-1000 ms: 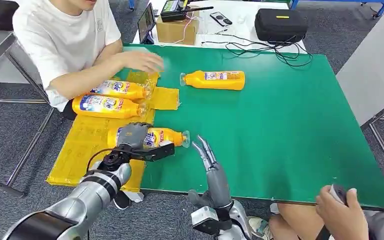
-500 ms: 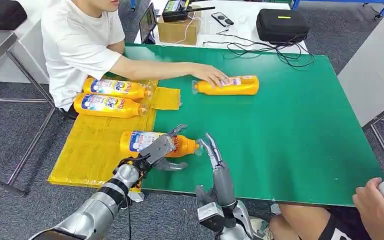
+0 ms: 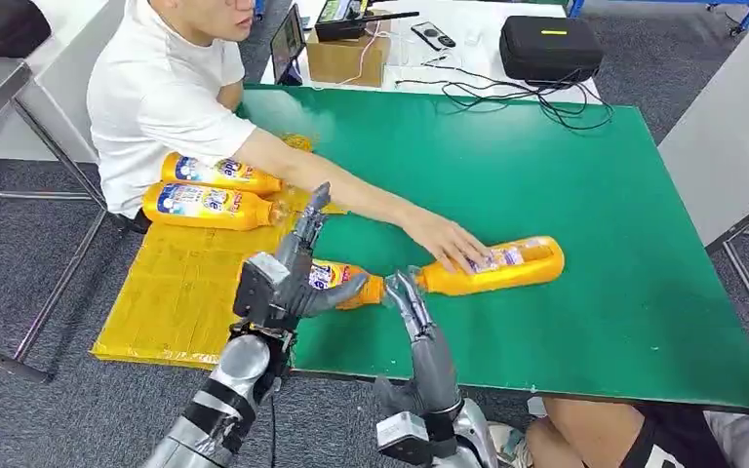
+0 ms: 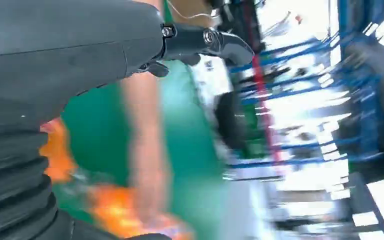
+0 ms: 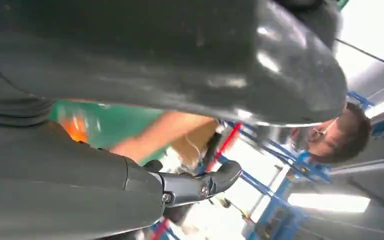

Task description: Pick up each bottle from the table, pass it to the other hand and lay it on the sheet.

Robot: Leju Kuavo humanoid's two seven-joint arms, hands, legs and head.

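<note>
While a person's hand (image 3: pixel 453 241) sets the next bottle (image 3: pixel 492 268) on the green table (image 3: pixel 595 195), the left hand (image 3: pixel 283 278) hovers with fingers spread, empty, above a laid bottle (image 3: pixel 346 281) at the yellow sheet (image 3: pixel 180 283) edge. Right hand (image 3: pixel 414 312) open, empty. Judged next: right hand grasps the next bottle.
</note>
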